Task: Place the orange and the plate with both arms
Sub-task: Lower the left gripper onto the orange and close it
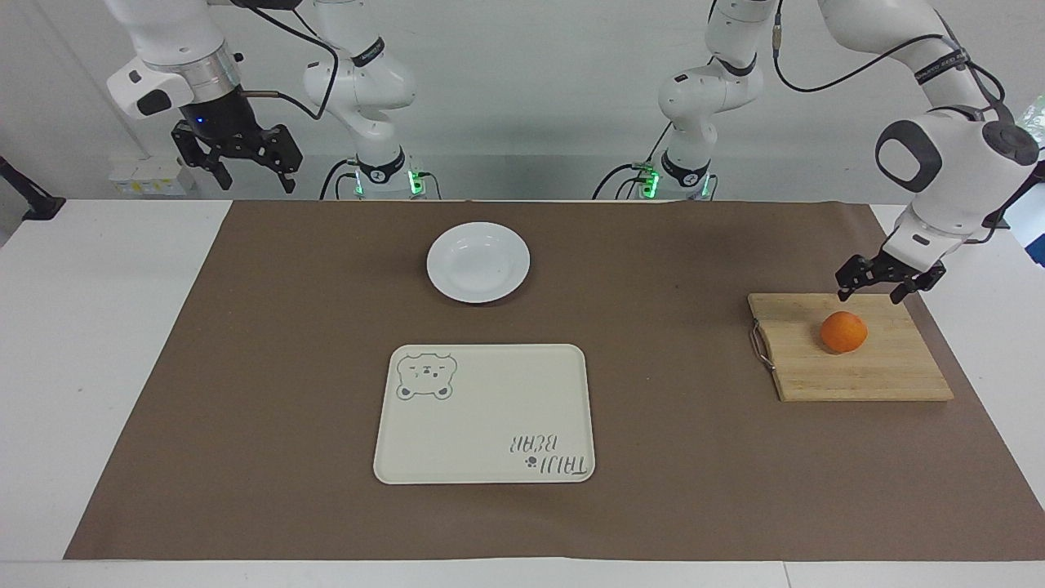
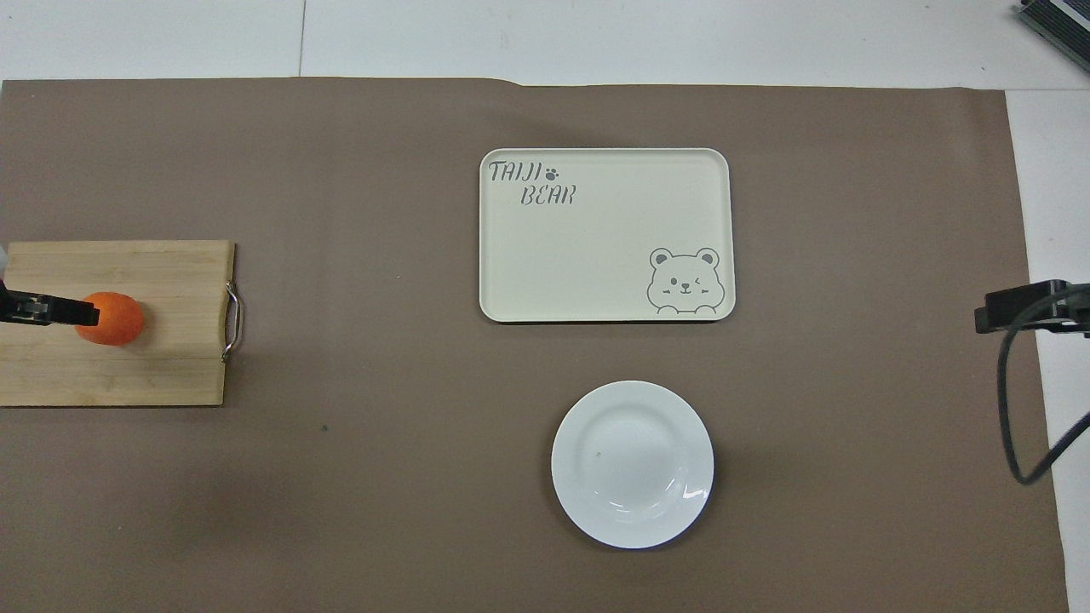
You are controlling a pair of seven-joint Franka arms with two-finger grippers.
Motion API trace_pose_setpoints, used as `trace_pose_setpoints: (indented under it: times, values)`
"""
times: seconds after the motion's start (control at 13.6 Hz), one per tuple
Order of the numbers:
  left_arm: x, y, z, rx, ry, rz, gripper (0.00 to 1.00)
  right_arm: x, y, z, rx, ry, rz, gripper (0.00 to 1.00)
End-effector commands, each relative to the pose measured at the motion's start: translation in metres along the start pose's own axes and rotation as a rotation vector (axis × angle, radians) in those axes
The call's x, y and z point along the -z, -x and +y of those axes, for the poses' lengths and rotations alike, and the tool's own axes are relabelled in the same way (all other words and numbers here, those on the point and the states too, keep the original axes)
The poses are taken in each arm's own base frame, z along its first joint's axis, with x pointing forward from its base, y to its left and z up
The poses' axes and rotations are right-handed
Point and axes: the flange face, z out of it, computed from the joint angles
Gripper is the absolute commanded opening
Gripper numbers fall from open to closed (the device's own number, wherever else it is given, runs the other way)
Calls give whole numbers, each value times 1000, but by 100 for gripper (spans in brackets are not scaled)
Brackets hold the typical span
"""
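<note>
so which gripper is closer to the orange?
Left. The left gripper hangs open just above the orange on the cutting board; the right gripper waits raised at the right arm's end.

The white jointed left arm with dark joints bends down at the right edge of the facing frame, its black two-finger left gripper (image 1: 872,291) low, fingers spread and pointing down. At upper left the matching white right arm waits raised, its black two-finger right gripper (image 1: 249,178) hanging with fingers apart.
</note>
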Motion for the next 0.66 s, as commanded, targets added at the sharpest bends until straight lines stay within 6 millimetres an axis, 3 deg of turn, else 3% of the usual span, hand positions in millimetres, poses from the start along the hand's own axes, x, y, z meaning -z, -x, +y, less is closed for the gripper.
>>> trace_pose_setpoints:
  times: [0.0, 0.22, 0.59]
  values:
    - [-34, 4, -3, -3, 1, 30, 100, -1, 10, 4, -5, 0, -7, 100]
    - [-65, 3, -4, 8, 18, 34, 100, -1, 10, 4, -5, 0, -7, 100]
    - [-75, 5, -2, 3, 21, 35, 100, -1, 10, 4, -6, 0, -7, 100]
